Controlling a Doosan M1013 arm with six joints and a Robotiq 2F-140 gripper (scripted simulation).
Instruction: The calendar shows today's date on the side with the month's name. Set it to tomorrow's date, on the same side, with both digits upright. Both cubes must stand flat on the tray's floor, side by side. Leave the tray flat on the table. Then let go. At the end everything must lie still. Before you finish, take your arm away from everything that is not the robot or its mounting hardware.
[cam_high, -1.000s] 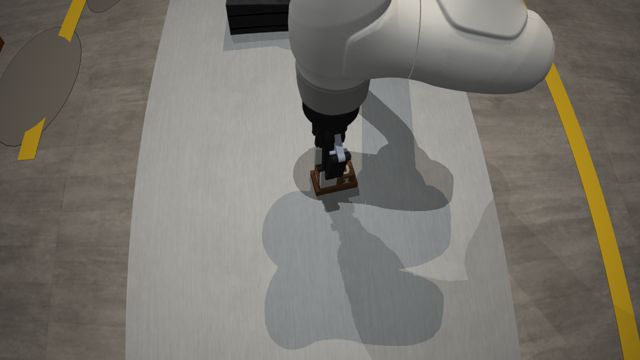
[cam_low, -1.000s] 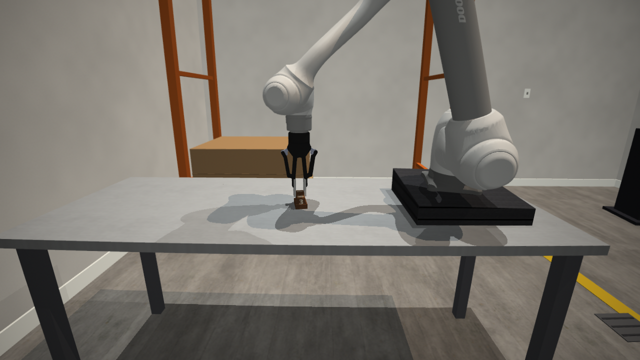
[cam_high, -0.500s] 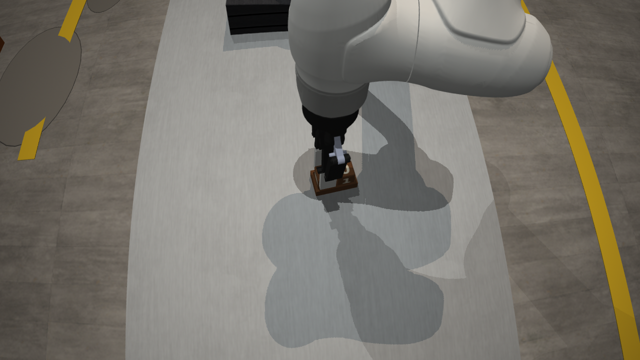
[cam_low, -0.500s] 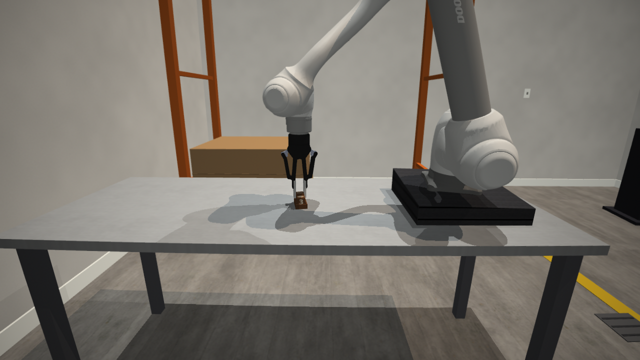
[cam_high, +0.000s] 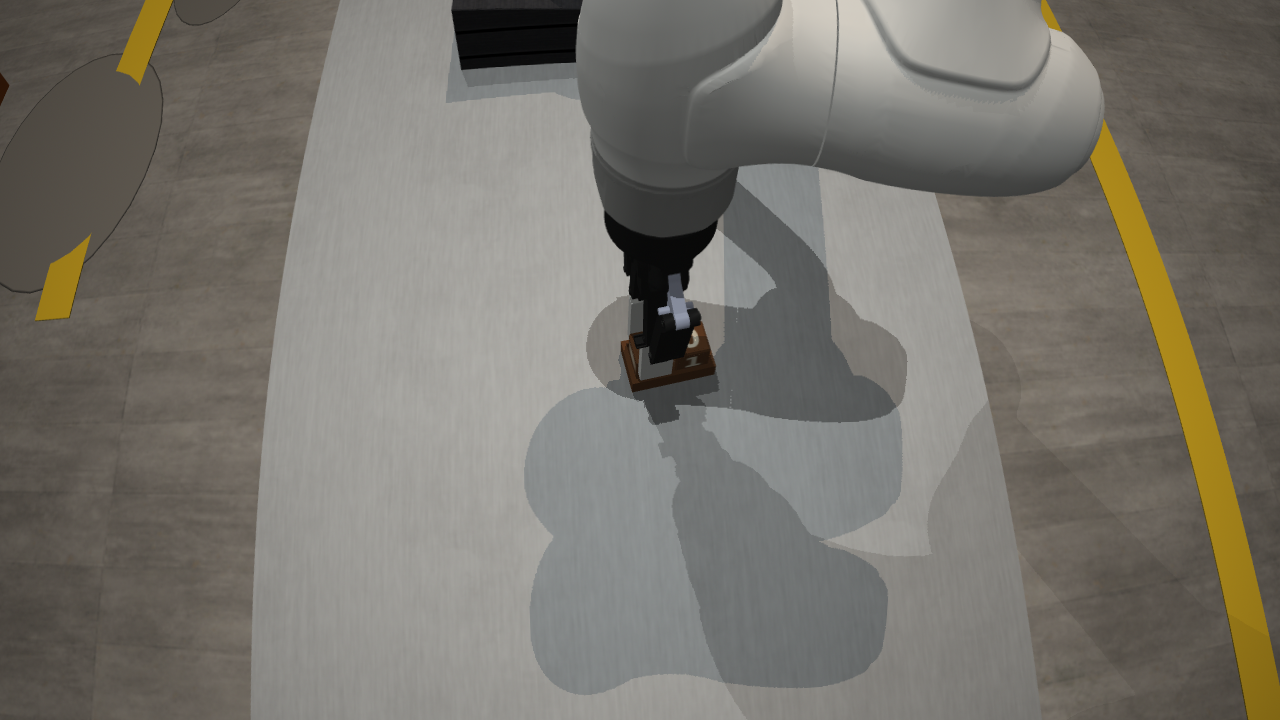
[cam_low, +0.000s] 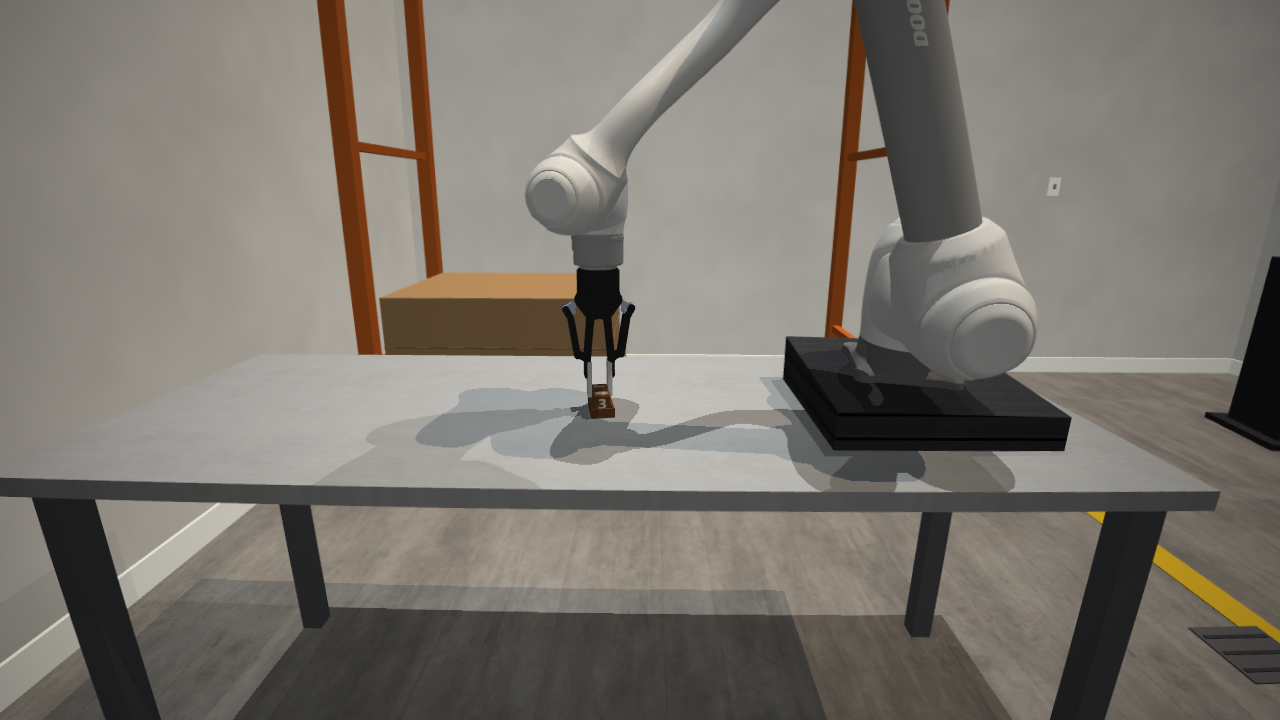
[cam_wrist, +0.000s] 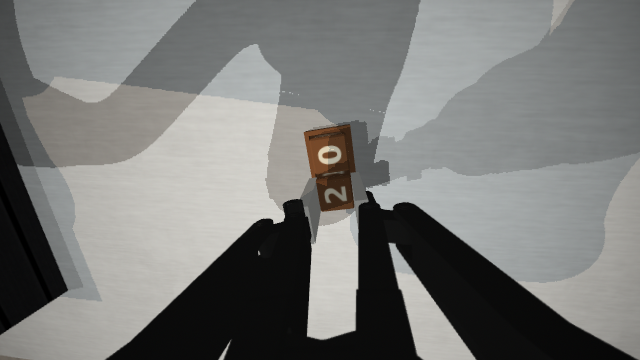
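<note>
the gripper (cam_high: 660, 354) (cam_low: 600, 385) (cam_wrist: 335, 189) is pinching the 2-topped cube (cam_wrist: 335, 194), nearly closed, across the tray's (cam_high: 671, 382) (cam_low: 602, 415) (cam_wrist: 309, 151) long axis — the 0-topped cube (cam_high: 697, 340) (cam_low: 601, 403) (cam_wrist: 330, 154) is sitting lengthwise beside it, ungripped.
</note>
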